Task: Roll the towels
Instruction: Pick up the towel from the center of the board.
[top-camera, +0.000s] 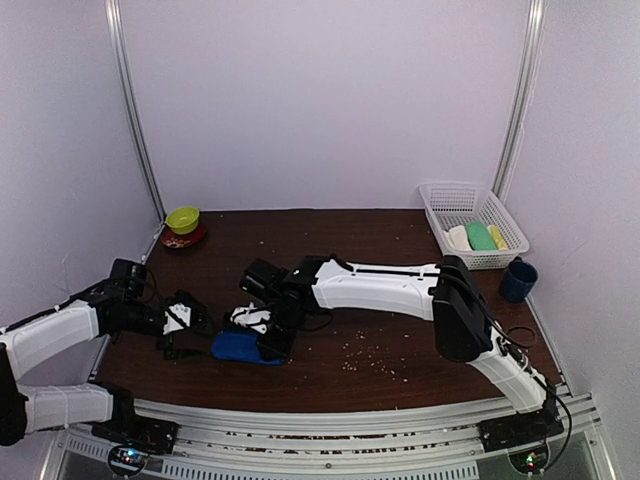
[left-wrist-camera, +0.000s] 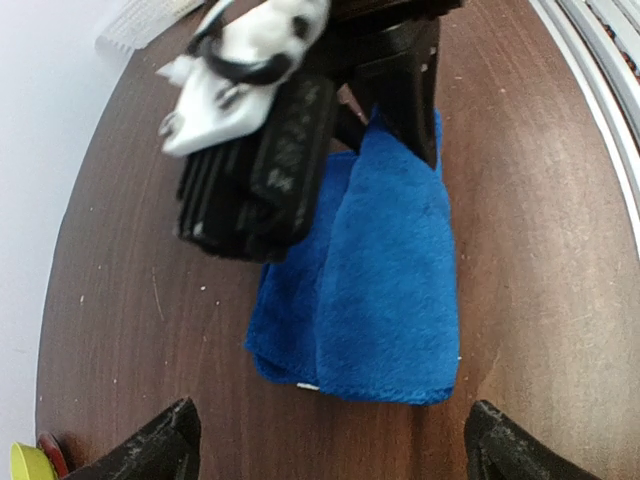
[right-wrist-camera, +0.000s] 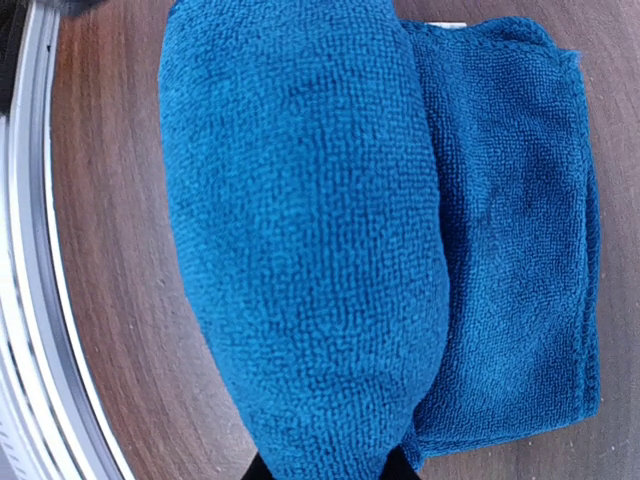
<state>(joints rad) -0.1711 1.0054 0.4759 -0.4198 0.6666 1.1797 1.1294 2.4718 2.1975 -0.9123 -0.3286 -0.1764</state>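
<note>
R gripper (top-camera: 272, 342) clamps one end of the blue towel (top-camera: 236, 348), a finger on each side of the roll. Towel lies on table (top-camera: 330, 235) near front edge, approx 7 o'clock from centre. It's partly rolled: fat roll w/ flat folded part beside it. L gripper (top-camera: 185, 325) is at towel's 9 o'clock, fingers spread wide, nothing btwn them, clear of the cloth. Basket (top-camera: 470, 212) is in the 2 o'clock corner w/ cup (top-camera: 518, 280) just beside it. Green bowl (top-camera: 182, 218) at 10 o'clock.
</note>
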